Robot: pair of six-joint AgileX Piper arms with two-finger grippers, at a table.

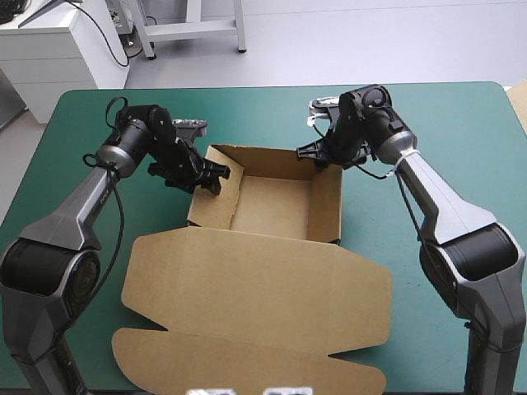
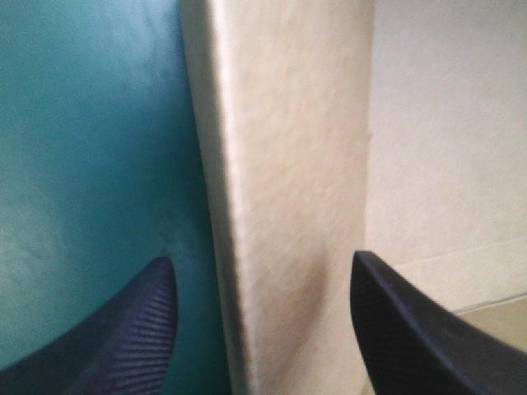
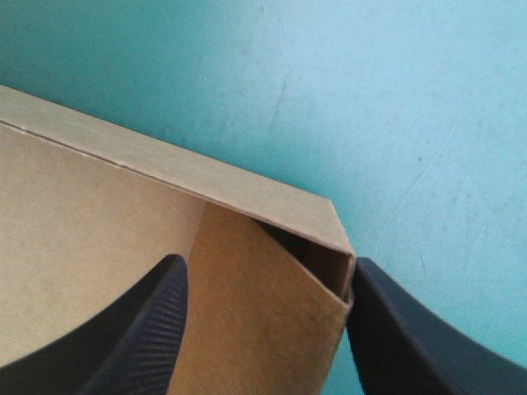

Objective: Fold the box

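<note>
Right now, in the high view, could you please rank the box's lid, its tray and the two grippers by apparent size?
1. The lid, lying flat, looks largest.
2. The tray, walls raised, comes next.
3. The left gripper and right gripper look about alike, so I won't rank one over the other.

Table [image 1: 461, 115] under a teal-green cover [image 1: 74, 140], far corners rounded, fills most of the high view. Past its far edge is a pale grey floor [image 1: 370, 41], evenly lit. White cabinet [image 1: 58, 49] at far left, with a black cable [image 1: 105, 34] down its side. Grey metal frame legs [image 1: 193, 29] stand on the floor beside it.
</note>
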